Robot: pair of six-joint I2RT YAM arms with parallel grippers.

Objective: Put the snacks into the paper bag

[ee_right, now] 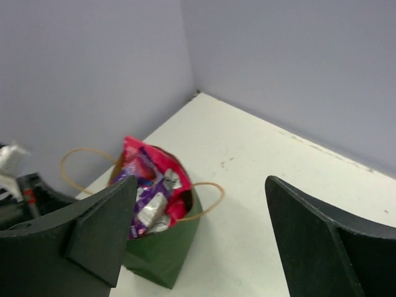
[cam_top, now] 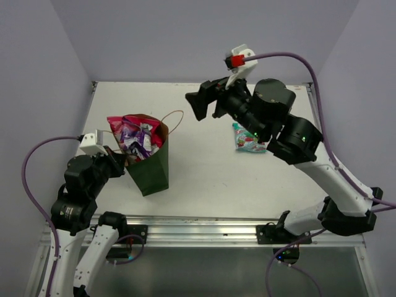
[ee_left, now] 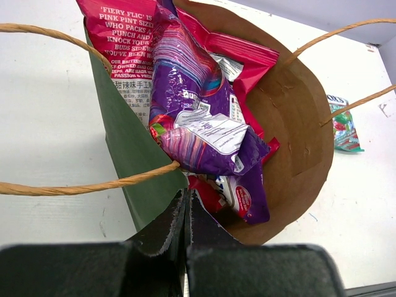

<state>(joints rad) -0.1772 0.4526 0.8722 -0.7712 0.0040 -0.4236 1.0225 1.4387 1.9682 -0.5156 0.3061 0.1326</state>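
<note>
The dark green paper bag point(cam_top: 150, 174) stands upright at the left. It holds a large red packet point(ee_left: 120, 43), a purple packet point(ee_left: 198, 117) and another red packet point(ee_left: 247, 62), all sticking out of the top. My left gripper point(cam_top: 122, 162) is shut on the bag's near rim, its jaws closed together point(ee_left: 186, 207) over the paper edge. The teal packet point(cam_top: 247, 141) lies flat on the table under the right arm and also shows in the left wrist view point(ee_left: 343, 127). My right gripper point(cam_top: 199, 105) is open and empty in the air, right of and above the bag point(ee_right: 164, 257).
The bag's tan loop handles point(ee_left: 93, 185) hang out to both sides of its mouth. Purple walls enclose the white table point(cam_top: 204, 179) at the back and sides. A metal rail point(cam_top: 198, 226) runs along the near edge.
</note>
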